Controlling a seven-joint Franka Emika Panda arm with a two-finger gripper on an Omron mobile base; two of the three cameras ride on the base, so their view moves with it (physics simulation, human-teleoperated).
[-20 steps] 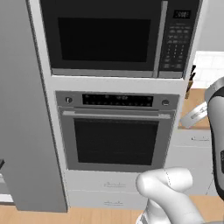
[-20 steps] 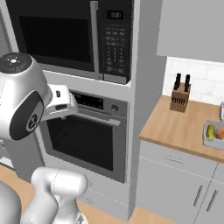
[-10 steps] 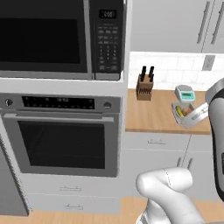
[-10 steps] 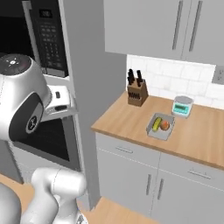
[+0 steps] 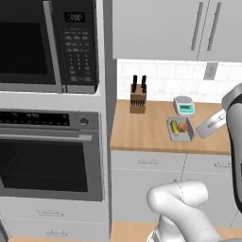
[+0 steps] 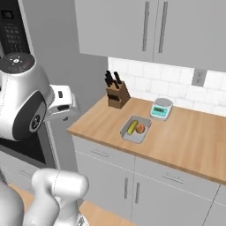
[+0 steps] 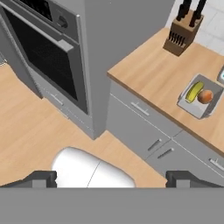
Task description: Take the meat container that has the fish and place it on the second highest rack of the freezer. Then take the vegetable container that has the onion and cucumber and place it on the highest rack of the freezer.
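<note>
The vegetable container [image 5: 180, 129] sits on the wooden tabletop [image 5: 146, 130], a shallow grey tray lying flat roughly midway between the front edge and the tiled back wall. Inside it the yellow-green cucumber [image 5: 174, 126] lies on the side nearer the wall oven [image 5: 49, 156], and the round orange onion [image 5: 182, 127] rests just beside it, the two close enough that they may be touching. In the right base view the same tray [image 6: 136, 129] shows the cucumber [image 6: 132, 127] and onion [image 6: 140, 128] side by side, with a small green-faced kitchen scale [image 6: 160, 108] standing just behind it toward the wall and a wooden knife block [image 6: 116, 95] with dark handles near the tabletop's corner, well apart from the tray. The gripper [image 7: 111, 178] hangs high above the floor in front of the lower cabinets, and its dark fingertips [image 7: 41, 178] stand far apart at the two sides of the hand view, so the jaws are wide and hold nothing. From the hand view the tray [image 7: 200, 99] lies up and to the right, well apart from the jaws, with the knife block [image 7: 183, 33] beyond it. A microwave [image 5: 47, 45] sits above the wall oven.
</note>
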